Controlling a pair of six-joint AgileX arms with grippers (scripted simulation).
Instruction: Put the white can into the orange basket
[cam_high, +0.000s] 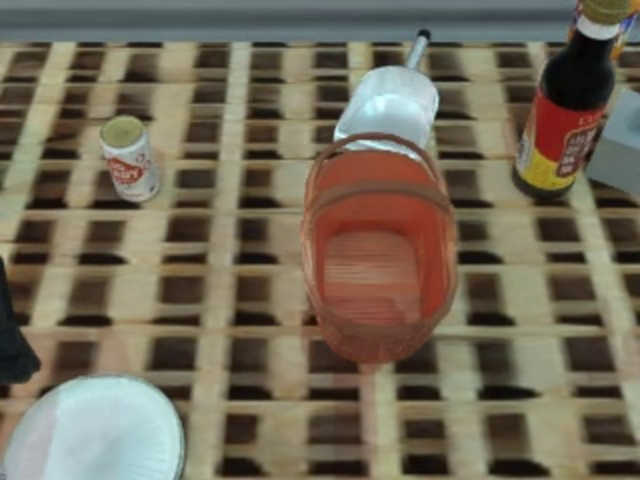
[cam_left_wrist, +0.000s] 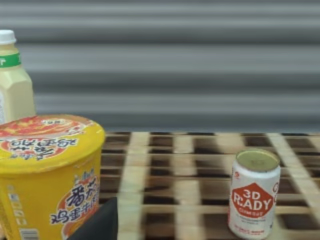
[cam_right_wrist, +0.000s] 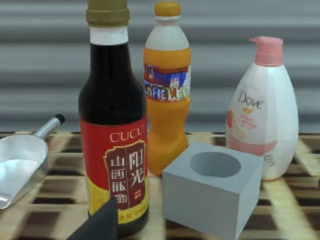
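The white can (cam_high: 130, 159) stands upright toward the table's (cam_high: 210, 340) far left, well apart from the orange basket (cam_high: 379, 262), which sits empty near the middle.

From above, a white scoop (cam_high: 390, 105) lies just behind the basket, a dark bottle (cam_high: 566, 105) stands at the far right beside a grey block (cam_high: 620, 145), and a white plate (cam_high: 95, 430) sits at the near left corner. The left arm (cam_high: 12, 330) shows only as a dark shape at the left edge.

The left wrist view adds a yellow noodle cup (cam_left_wrist: 47, 175) and a pale bottle (cam_left_wrist: 14, 85) unseen from above. The right wrist view adds an orange drink bottle (cam_right_wrist: 166, 85) and a white pump bottle (cam_right_wrist: 264, 110) behind the block.

A dark finger (cam_left_wrist: 97, 225) edges each wrist view; how far either gripper's jaws are open I cannot tell.
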